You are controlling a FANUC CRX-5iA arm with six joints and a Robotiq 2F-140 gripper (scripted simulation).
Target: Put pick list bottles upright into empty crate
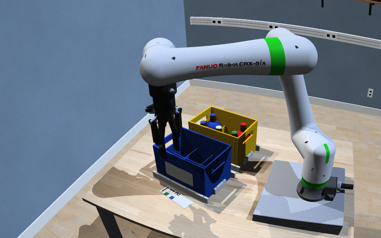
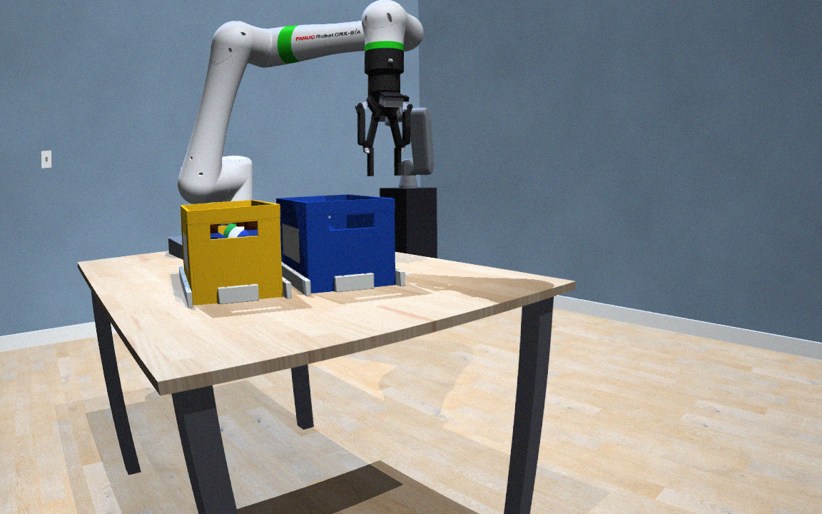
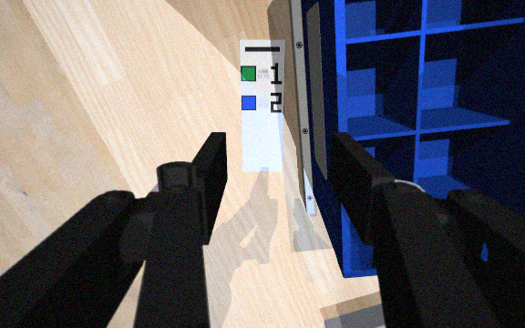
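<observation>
The gripper (image 1: 169, 153) (image 2: 384, 172) (image 3: 278, 156) is being held partly open, fingers pointing down, with a moderate gap being left between the fingertips and nothing being gripped. In the exterior view, it is being held above the height of the blue crate (image 1: 198, 177) (image 2: 349, 255) (image 3: 341, 91). This crate is being supported upright on the bench (image 1: 132, 204) (image 2: 369, 325) (image 3: 176, 91), with low grey rails (image 1: 183, 188) (image 2: 354, 281) (image 3: 304, 131) being placed along its base. Its inner dividers are being shown in the top and wrist views.

Just beside it, the pick list (image 1: 183, 201) (image 3: 262, 146) is being displayed flat on the bench. Below its black bar, a green square (image 1: 166, 193) (image 3: 248, 73) is being paired with a 1, and a blue square (image 1: 171, 197) (image 3: 248, 103) with a 2.

The bottles are being kept in the yellow crate (image 1: 249, 144) (image 2: 228, 268), which is being supported upright near the blue one. Two blue caps, a white cap (image 1: 218, 127), a green cap (image 1: 234, 133) and a red cap (image 1: 243, 124) are being shown from above; the lower parts of the bottles are being largely hidden by the crate wall.
</observation>
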